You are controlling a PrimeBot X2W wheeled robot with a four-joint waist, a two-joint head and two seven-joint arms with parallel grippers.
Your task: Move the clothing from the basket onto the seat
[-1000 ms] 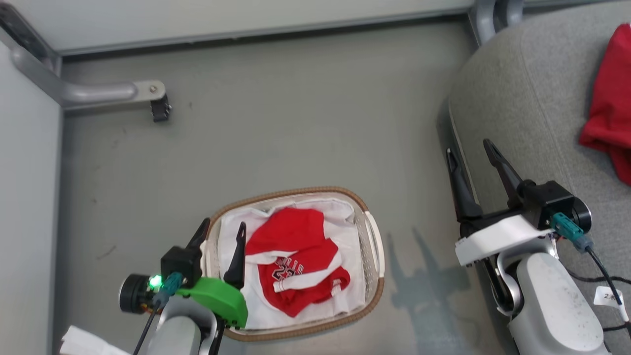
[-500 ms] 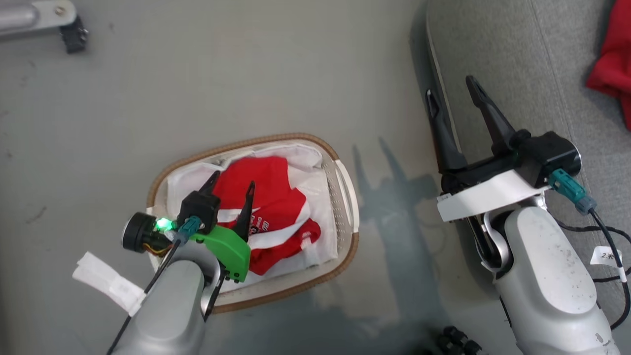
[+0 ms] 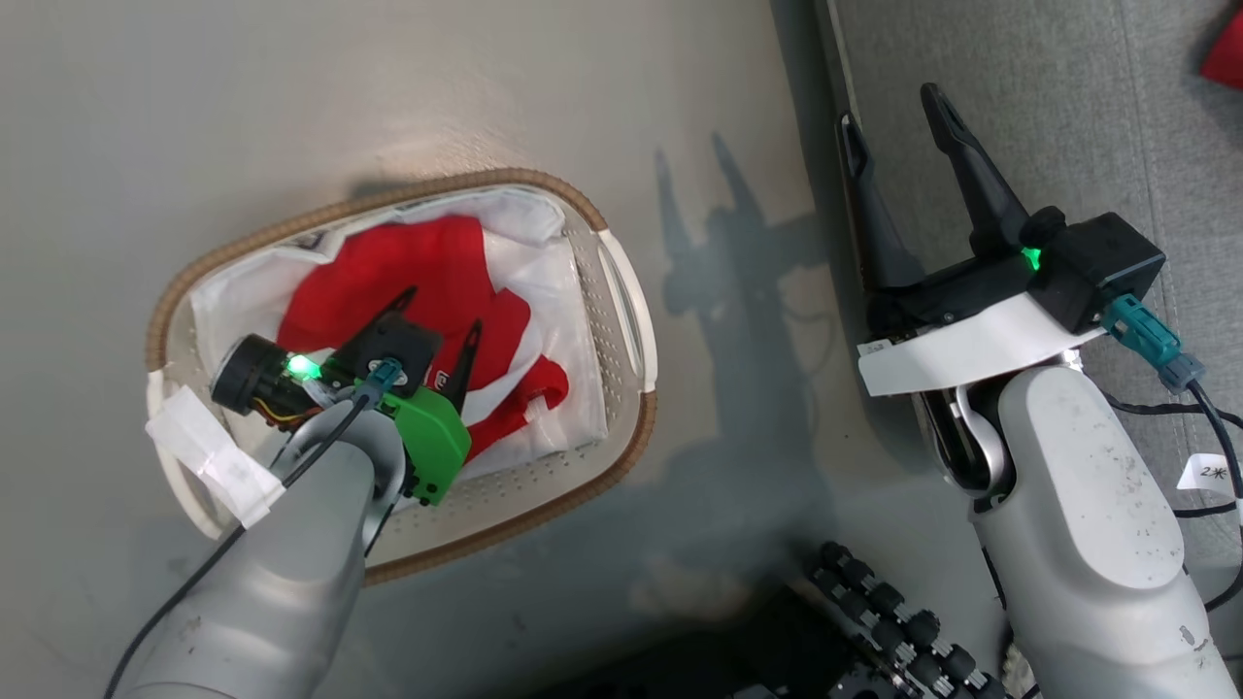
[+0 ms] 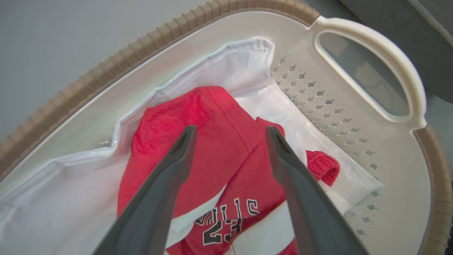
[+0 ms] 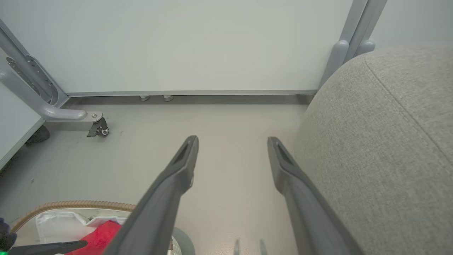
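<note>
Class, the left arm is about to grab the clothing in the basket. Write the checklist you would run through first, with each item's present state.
1. Left gripper open: ok, fingers spread apart.
2. Left gripper aimed at the clothing: ok, red fabric lies between its fingers, inside the basket.
3. Fingertips touching fabric: cannot tell.
4. Right gripper open and empty: ok.
5. Bare room on the seat: ok, grey upholstery beside the right gripper.

One basket point(image 3: 544, 184) holds one heap of red clothing point(image 3: 408, 262). One sofa point(image 3: 1068, 116) carries one more red piece point(image 3: 1226, 53). There are two tools: the left tool point(image 3: 444, 308) and the right tool point(image 3: 889, 105).
</note>
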